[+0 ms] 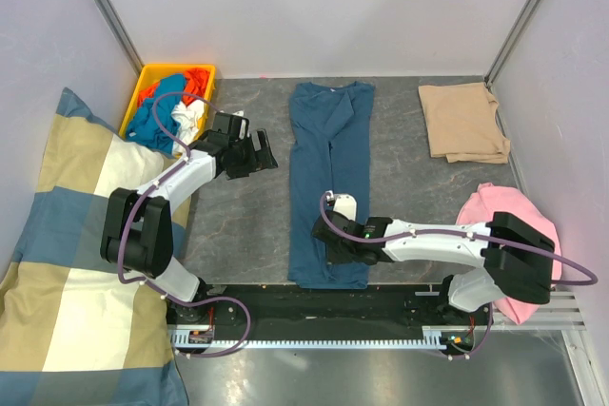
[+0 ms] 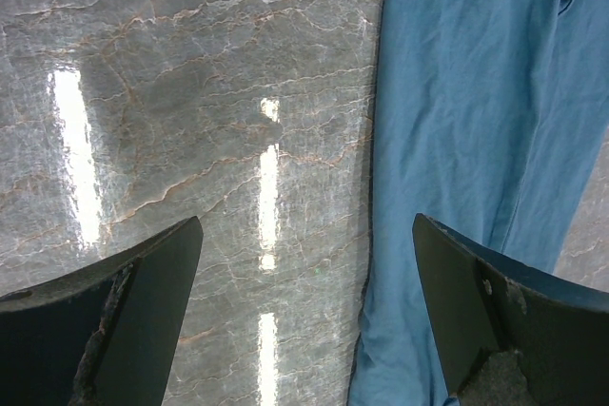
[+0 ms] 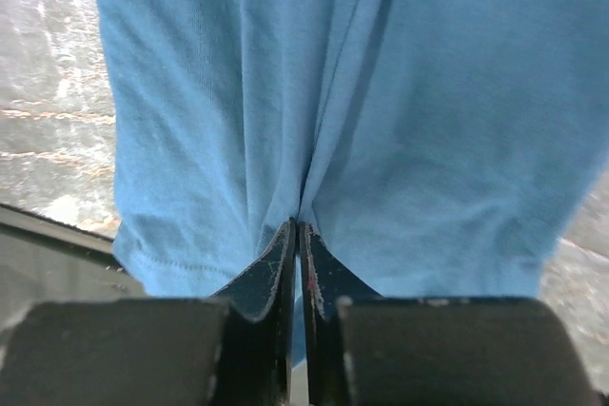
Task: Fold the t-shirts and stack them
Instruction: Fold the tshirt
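We judge the step in hand to be the crosswise fold of the teal-blue t-shirt [image 1: 330, 178]; it lies already narrowed into a long strip down the middle of the bench [image 1: 238, 225], collar at the far end and hem at the near edge. The right end effector [image 3: 298, 230] is pinched tight on that near hem, about mid-width; its wrist view shows the cloth gathered into a pucker just above the closed fingers. The left end effector [image 1: 259, 155] stands fully spread and holds nothing; it hovers over bare bench just beside the strip's left edge, apart from the cloth.

To do this well, we would lift the hem only enough to free it from the bench; then carry it straight along the strip's centreline towards the collar, keeping low so the cloth rolls over itself rather than swinging. A single central pinch is likely to let the hem corners droop and trail; so we would move slowly and lay the hem down flat before letting go. The left end effector could press on the strip where the crease should fall, which ought to stop the whole shirt sliding.

The tan t-shirt [image 1: 463, 121] lies folded at the far right corner, well apart; it looks the natural base for the stack.
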